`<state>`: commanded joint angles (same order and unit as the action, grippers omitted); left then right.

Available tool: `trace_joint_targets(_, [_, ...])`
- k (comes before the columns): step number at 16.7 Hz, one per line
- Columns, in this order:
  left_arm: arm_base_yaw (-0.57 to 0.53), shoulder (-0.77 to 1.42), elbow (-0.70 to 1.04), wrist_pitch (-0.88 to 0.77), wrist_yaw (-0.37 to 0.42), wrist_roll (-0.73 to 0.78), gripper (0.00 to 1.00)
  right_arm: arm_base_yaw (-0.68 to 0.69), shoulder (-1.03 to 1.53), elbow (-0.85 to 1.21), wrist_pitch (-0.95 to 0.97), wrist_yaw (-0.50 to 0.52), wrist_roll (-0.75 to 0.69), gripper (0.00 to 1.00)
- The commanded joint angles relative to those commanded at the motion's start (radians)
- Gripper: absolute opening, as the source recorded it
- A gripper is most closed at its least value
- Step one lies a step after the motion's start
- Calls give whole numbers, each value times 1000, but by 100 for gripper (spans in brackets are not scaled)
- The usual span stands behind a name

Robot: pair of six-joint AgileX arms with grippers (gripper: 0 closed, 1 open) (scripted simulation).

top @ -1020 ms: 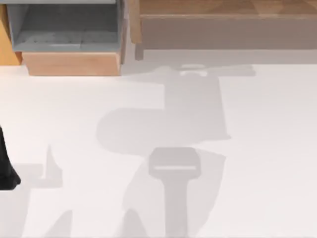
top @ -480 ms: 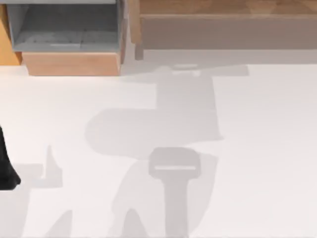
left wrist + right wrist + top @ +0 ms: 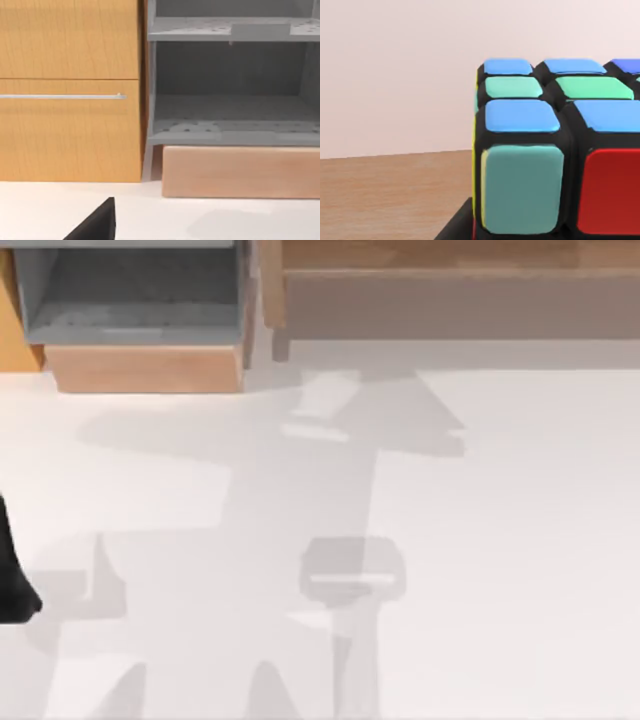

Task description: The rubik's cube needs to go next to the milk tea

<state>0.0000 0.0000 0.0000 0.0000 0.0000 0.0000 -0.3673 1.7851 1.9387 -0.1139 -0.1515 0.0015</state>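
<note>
Your rubik's cube is rigid, light, slick-faced; grip opposite flat faces squarely. You cannot tell whether either arm's fingers are clamped

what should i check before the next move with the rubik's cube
1. Rubik's cube close before the right wrist camera: ok.
2. Right end effector's grip on the cube: cannot tell.
3. Milk tea located: cannot tell.
4. Left arm parked at the table's left edge: ok.
5. White table bare where the top view shows it: ok.
6. Cube's height above the table: cannot tell.
</note>
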Motion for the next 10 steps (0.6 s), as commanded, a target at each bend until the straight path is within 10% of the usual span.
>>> trace_joint_targets(10, [0, 0, 0, 0, 0, 0, 100, 12, 31, 165, -652, 207, -77, 0])
